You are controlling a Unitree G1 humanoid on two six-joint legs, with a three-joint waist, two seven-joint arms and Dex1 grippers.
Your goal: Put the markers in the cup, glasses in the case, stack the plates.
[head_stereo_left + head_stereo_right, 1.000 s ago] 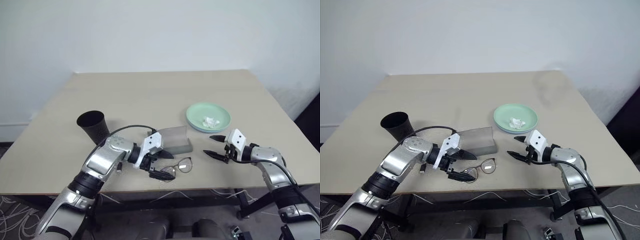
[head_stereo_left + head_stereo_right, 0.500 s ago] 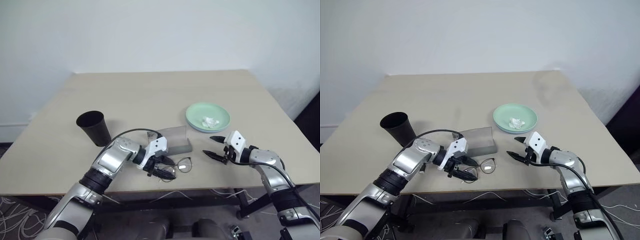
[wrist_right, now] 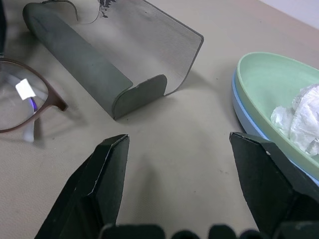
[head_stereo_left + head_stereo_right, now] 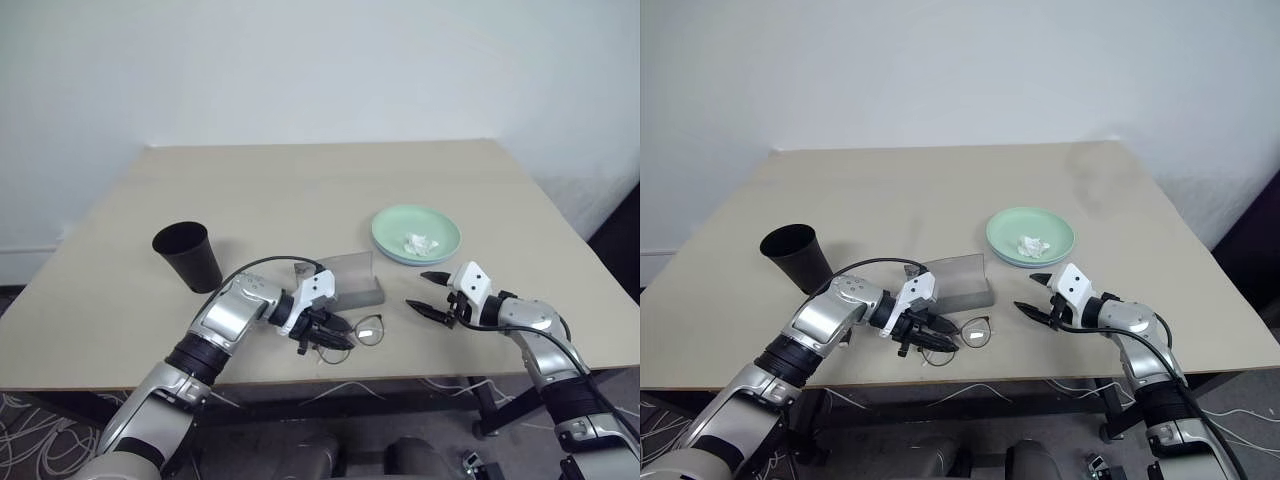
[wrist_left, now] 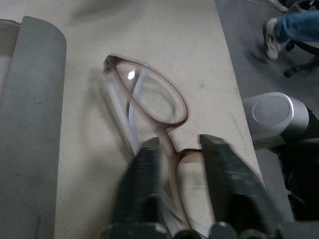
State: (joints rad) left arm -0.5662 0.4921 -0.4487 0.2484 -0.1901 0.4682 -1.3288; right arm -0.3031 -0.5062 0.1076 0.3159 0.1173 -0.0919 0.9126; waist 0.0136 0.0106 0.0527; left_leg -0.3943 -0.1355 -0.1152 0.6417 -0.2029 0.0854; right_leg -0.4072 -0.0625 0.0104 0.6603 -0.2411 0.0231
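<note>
The glasses (image 4: 368,328) lie folded on the table in front of the open grey case (image 4: 350,280). My left gripper (image 4: 335,340) reaches in from the left and is closing on the glasses' near lens beside the bridge (image 5: 179,153). My right gripper (image 4: 415,288) hovers open to the right of the case, in front of the plates. The mint green plate (image 4: 416,233) sits on the light blue plate (image 3: 238,102). The black cup (image 4: 188,255) stands upright at the left. The markers are out of view but for a dark end beside my left forearm.
A crumpled white tissue (image 4: 420,243) lies in the green plate. The case lid (image 3: 149,40) stands tilted up behind its base. A black cable (image 4: 262,265) loops over my left forearm. The table's front edge runs close in front of both wrists.
My left gripper's fingers are closing from wide open around the glasses, and the hand has settled slightly lower. The right gripper has stayed put.
</note>
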